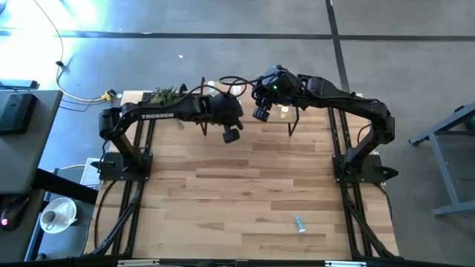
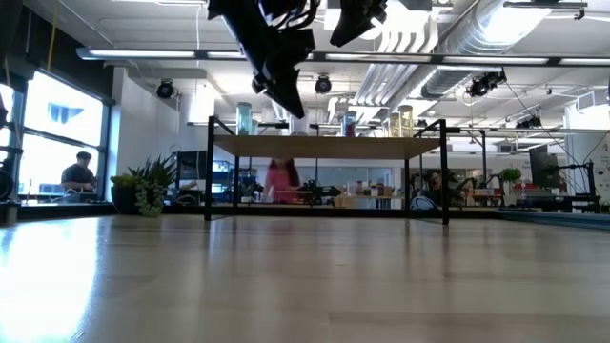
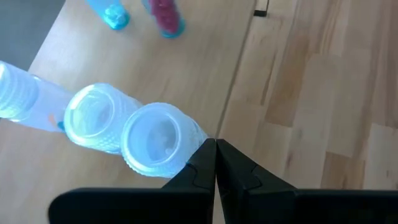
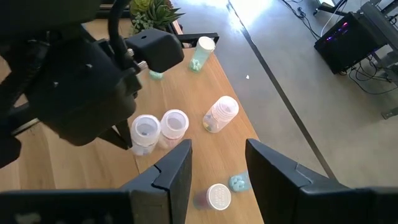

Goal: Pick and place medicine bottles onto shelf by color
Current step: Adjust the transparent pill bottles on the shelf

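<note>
In the high view both arms cover most of the shelf (image 1: 297, 117); a bottle (image 1: 299, 223) at five o'clock is too small to tell its colour.

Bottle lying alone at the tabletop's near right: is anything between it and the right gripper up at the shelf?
Nothing visible stands between them. The bottle lies on bare tabletop. The right gripper hovers open above the shelf, and the left gripper sits off to the side of that path.

Shelf (image 4: 186, 87): light wood, black legs. Medicine bottles (image 4: 159, 129): white ribbed caps; one pinkish-white (image 4: 221, 115), one pale green (image 4: 200, 55) at the shelf's 12 o'clock edge. Left wrist view: blue bottle (image 3: 111, 14), magenta-tinted bottle (image 3: 165, 15). Tabletop (image 1: 237, 185): light planked wood. Arms: black.
</note>
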Robot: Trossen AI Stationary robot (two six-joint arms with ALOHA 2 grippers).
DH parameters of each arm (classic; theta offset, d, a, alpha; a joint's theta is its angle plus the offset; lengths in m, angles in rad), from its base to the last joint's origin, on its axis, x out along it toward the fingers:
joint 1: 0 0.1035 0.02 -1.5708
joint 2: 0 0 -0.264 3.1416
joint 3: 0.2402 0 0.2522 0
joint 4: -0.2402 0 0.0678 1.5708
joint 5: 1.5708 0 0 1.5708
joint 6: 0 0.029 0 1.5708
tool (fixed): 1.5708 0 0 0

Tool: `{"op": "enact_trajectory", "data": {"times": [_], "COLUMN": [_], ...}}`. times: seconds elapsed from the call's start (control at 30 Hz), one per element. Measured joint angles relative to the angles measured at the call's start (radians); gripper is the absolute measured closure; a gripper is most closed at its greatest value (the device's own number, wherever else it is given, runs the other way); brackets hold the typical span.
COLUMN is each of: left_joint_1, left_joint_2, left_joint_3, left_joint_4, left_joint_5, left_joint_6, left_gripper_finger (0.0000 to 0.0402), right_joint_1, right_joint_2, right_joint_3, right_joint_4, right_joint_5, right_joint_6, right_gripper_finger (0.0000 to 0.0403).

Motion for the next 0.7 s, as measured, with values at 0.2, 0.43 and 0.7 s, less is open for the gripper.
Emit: {"op": "enact_trajectory", "data": {"times": [0.2, 0.43, 0.7], "left_joint_1": [0.013, 0.015, 0.020], "left_joint_2": [0.000, 0.002, 0.006], "left_joint_3": [0.000, 0.000, 0.000], "left_joint_4": [0.000, 0.010, 0.025], "left_joint_5": [-0.002, -0.002, -0.004], "left_joint_6": [0.000, 0.000, 0.000], "left_gripper_finger": [0.0401, 0.0402, 0.0401], "right_joint_1": [0.000, 0.000, 0.000], "right_joint_2": [0.000, 0.000, 0.000], "right_joint_3": [0.000, 0.000, 0.000], "right_joint_4": [0.000, 0.000, 0.000], "right_joint_5": [0.000, 0.000, 0.000], "right_joint_6": [-0.001, -0.001, -0.001], "right_gripper_finger": [0.0261, 0.0261, 0.0261]}}
